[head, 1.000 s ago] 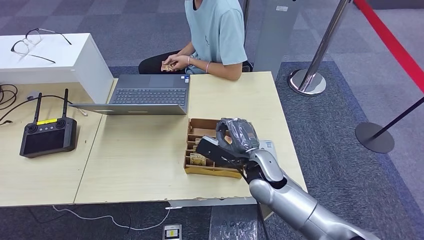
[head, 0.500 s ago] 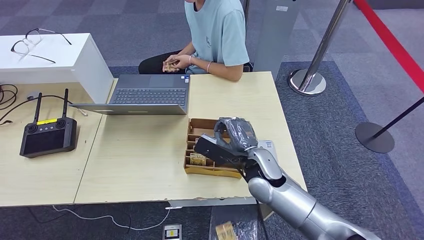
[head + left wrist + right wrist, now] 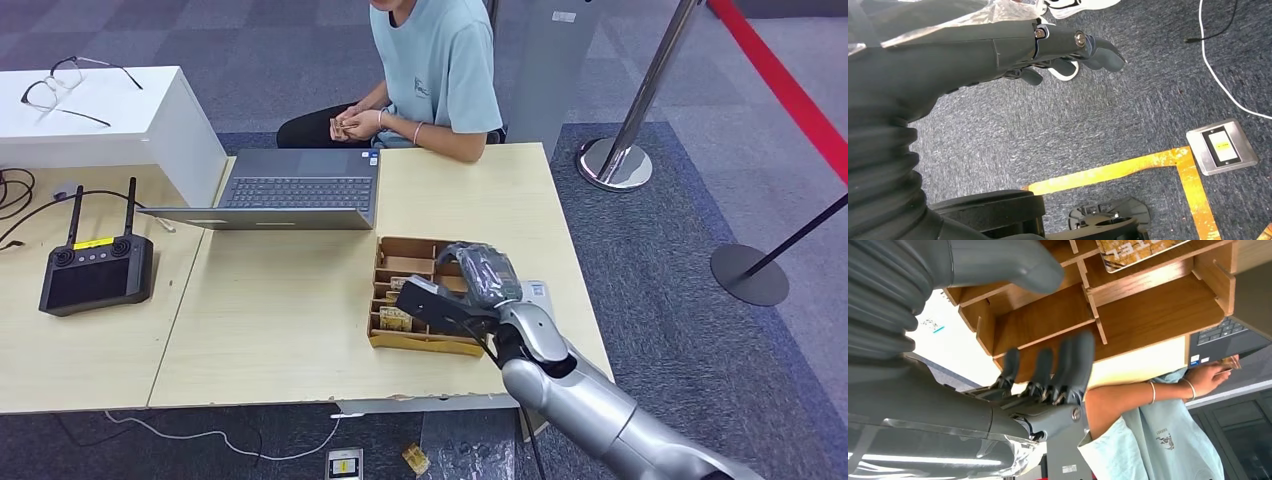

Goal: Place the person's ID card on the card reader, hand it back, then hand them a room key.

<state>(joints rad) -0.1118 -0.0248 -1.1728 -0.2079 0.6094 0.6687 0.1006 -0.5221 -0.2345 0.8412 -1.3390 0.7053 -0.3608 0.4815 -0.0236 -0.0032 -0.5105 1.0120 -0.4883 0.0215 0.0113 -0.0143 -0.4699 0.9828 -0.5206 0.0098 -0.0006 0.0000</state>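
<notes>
So we've got the right robot hand hovering over the wooden card tray on the desk. From the right wrist view its fingers are spread apart and slightly curled, with nothing in them, so it's open and empty. The room key cards sit in the tray's near-left slots, at about 9 o'clock from the robot hand, just beside it and not touching as far as we can tell. The wrist view shows one card standing tilted in a slot beyond the thumb.

The left robot hand hangs down over the carpet, fingers loosely extended, holding nothing.

At 12 o'clock from the tray, the person sits behind the desk holding a small card in both hands, well apart from the robot hand. There's also a small card-like thing on the floor at 6 o'clock, below the desk edge; we can't tell what it is.
</notes>
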